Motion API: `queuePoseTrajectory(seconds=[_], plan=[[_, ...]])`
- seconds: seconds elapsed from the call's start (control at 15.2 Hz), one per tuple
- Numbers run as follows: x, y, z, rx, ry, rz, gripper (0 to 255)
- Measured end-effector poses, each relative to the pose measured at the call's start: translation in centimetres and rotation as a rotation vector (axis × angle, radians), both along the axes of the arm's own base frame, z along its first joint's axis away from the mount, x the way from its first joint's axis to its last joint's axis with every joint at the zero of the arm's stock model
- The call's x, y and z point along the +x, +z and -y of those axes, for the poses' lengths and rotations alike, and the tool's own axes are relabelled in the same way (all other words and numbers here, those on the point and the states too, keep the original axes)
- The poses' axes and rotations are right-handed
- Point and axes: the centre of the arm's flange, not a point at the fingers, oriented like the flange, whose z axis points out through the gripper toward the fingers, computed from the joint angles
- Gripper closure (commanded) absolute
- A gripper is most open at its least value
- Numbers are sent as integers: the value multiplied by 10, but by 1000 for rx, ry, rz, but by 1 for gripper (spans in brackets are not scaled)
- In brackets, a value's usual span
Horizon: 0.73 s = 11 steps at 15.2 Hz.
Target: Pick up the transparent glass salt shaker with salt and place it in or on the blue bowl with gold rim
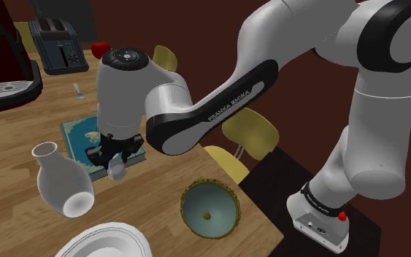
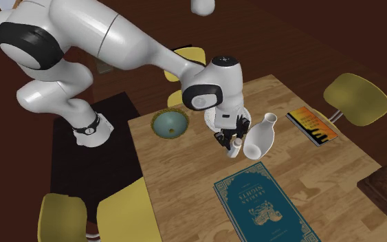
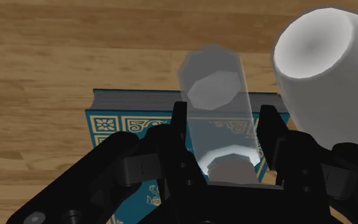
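While my gripper (image 3: 225, 118) is clamped on the clear salt shaker (image 3: 215, 95), one black finger pressing each side of the glass, the thing that worries me most is the white vase (image 3: 327, 70). The shaker hangs just beside the vase, over the near edge of the teal book (image 3: 126, 121) that lies next to it, and the vase's round belly looks almost in touch with one of my fingers.

I cannot tell whether there is a real gap there. If I swing or twist before rising clear, I judge my finger or wrist could clip the vase. With its narrow neck and wide body, a nudge might rock it or roll it across the table (image 1: 6, 146).

The second risk is the grip itself. The glass is smooth, and I seem to hold it low on its length, with most of the shaker reaching out past my fingertips — a quick turn could let it pivot or slide out.

The blue bowl (image 1: 222, 201) sits on the opposite side of me from the vase, well apart from it, so my path should lead away from trouble. Releasing from too high could bounce the shaker off the gold rim — or tip it out.
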Motion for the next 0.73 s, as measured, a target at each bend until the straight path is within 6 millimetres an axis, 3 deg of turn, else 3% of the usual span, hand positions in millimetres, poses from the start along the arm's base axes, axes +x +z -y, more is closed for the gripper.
queuePoseTrajectory(seconds=[0.73], plan=[[1, 59, 1, 0, 0, 0, 255]])
